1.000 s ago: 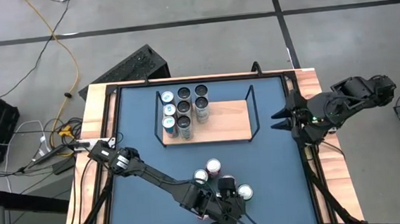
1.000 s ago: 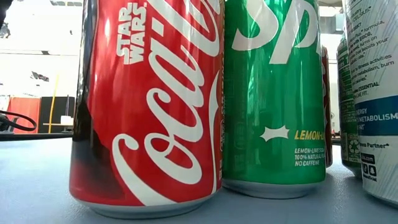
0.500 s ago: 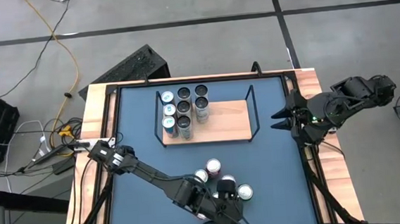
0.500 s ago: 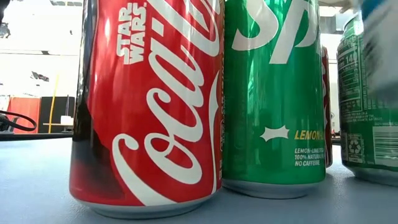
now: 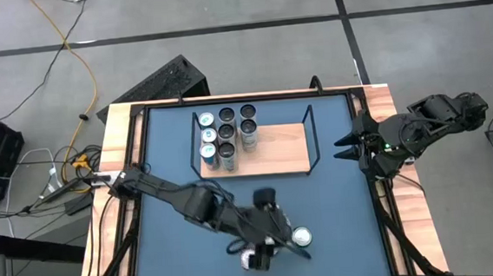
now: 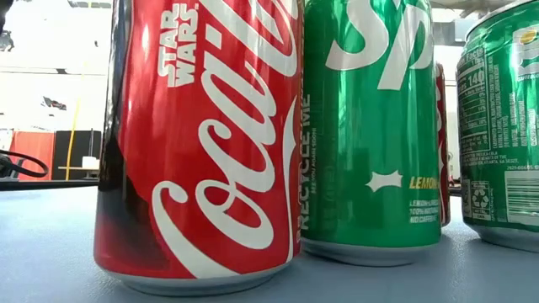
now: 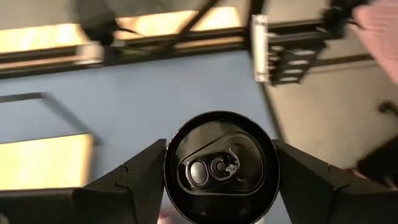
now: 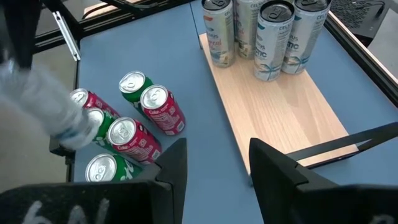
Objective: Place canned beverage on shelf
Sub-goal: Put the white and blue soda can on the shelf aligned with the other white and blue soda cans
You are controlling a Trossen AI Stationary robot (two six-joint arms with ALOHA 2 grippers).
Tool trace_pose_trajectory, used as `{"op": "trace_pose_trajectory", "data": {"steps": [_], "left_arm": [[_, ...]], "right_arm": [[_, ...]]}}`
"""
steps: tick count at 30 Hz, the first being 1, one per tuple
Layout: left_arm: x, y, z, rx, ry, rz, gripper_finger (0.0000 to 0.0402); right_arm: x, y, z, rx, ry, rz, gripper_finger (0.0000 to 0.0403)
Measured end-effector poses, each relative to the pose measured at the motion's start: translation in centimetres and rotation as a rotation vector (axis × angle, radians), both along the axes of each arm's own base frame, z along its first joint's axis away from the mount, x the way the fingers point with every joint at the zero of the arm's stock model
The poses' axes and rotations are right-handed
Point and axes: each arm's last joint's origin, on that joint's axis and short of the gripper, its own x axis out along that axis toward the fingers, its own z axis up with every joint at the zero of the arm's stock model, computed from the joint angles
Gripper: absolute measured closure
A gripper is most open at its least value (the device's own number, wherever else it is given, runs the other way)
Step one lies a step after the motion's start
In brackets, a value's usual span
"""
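Observation:
My left gripper (image 7: 221, 186) is shut on a pale can with a black top (image 7: 221, 168), above the loose cans near the table's front edge (image 5: 267, 213). The right wrist view shows this can as a blur (image 8: 65, 118). The shelf (image 5: 273, 149), a light-wood board with black wire rails, lies at the table's far middle. Several pale cans (image 5: 227, 138) stand on its left end. My right gripper (image 8: 214, 165) waits open at the table's right edge (image 5: 343, 146), with nothing between its fingers. My left gripper pinches the can's two opposite sides (image 7: 169, 186) between its two fingers, just below the top rim. The fingers (image 7: 140, 180) come at it slanting down from the table's left. The can is lifted clear of the table, its black top toward the wrist camera.
Several red and green cans (image 8: 134, 124) stand close together on the blue tabletop near its front edge (image 5: 301, 236); the low view shows a red one (image 6: 198, 143) and green ones (image 6: 370, 126). The shelf's right half (image 8: 280, 106) is bare. A black frame (image 5: 244, 99) runs round the table.
My left gripper has risen and gone toward the table's far edge with the pale can, which has left the cluster and come clear of the table. In the low view the can has gone from the right edge, baring a green can behind it.

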Motion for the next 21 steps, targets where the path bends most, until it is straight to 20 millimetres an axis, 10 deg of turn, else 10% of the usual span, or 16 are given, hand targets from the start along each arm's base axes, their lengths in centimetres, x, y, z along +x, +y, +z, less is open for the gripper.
{"op": "trace_pose_trajectory", "data": {"steps": [9, 21], "left_arm": [[-1.9, 6.5, 3.3, 0.155, -0.013, 0.158, 0.0165], [-1.0, 15.1, 1.4, 0.19, 0.174, 0.292, 0.0165]], "right_arm": [[0.0, 0.0, 0.0, -0.031, 0.002, 0.022, 0.0249], [0.0, 0.0, 0.0, -0.07, 0.005, 0.049, 0.0249]]}}
